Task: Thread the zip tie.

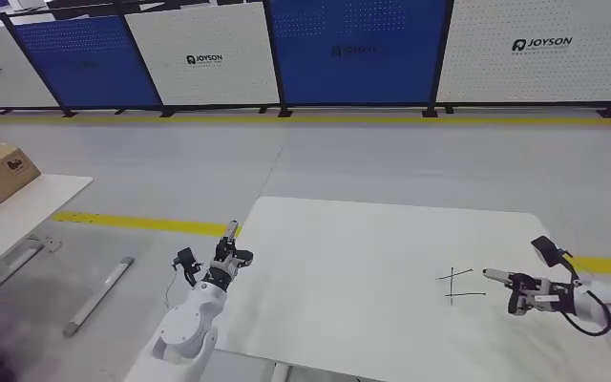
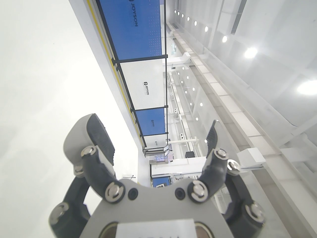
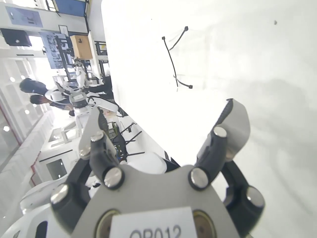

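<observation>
Black zip ties, looks like three, lie loose on the white table toward its right side: one long strap, with two shorter ones meeting it near either end. From above, the zip ties read as thin lines just beside the right hand. At the wrist camera the right hand has its fingers spread wide and holds nothing, with the opening turned toward the ties. The left hand sits well apart at the table's left edge; that left hand is also spread and empty. Judged step: first pickup, nothing threaded yet. To do it well, single out one tie and come in low, since the strap is thin against the table. Pinch close to the head, away from the crossing points, so a neighbour isn't dragged along. Leave the tail free for the other hand, which has a long way to come. Hard to make out:
- the slot in each head, too small to see
- which face carries the teeth
- whether the straps overlap or only touch where they meet
- whether the faint grey streaks beside the short ones are shadows of lifted ends
</observation>
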Motion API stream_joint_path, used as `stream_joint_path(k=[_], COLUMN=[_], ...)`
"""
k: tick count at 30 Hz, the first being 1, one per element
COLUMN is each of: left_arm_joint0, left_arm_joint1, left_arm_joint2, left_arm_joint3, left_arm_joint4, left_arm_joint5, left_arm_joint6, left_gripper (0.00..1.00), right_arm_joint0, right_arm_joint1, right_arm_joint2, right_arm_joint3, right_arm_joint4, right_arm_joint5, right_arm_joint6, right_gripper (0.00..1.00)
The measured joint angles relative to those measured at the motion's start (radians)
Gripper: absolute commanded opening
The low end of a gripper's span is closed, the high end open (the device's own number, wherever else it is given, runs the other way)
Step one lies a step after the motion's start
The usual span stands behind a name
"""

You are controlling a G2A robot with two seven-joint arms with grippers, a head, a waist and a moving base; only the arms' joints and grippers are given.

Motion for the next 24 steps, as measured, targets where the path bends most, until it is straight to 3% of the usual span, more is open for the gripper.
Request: stream_joint_path(k=[5, 17, 20, 24], left_arm_joint0=[0.000, 0.000, 0.000, 0.000], left_arm_joint1=[0.000, 0.000, 0.000, 0.000], left_arm_joint2=[0.000, 0.000, 0.000, 0.000], left_arm_joint3=[0.000, 0.000, 0.000, 0.000], left_arm_joint4=[0.000, 0.000, 0.000, 0.000], left_arm_joint5=[0.000, 0.000, 0.000, 0.000], left_arm_joint6=[0.000, 0.000, 0.000, 0.000], left_gripper=[1.00, 1.00, 1.00, 1.00], right_arm_joint0=[0.087, 0.085, 0.088, 0.147], right_arm_joint1=[0.003, 0.003, -0.002, -0.007], right_arm_joint2=[-0.129, -0.124, -0.156, -0.219], right_arm_joint3=[0.079, 0.078, 0.132, 0.230], right_arm_joint4=[0.002, 0.003, 0.059, 0.120], right_arm_joint5=[-0.012, -0.013, -0.065, -0.104], right_arm_joint6=[0.000, 0.000, 0.000, 0.000], right_gripper=[1.00, 1.00, 1.00, 1.00])
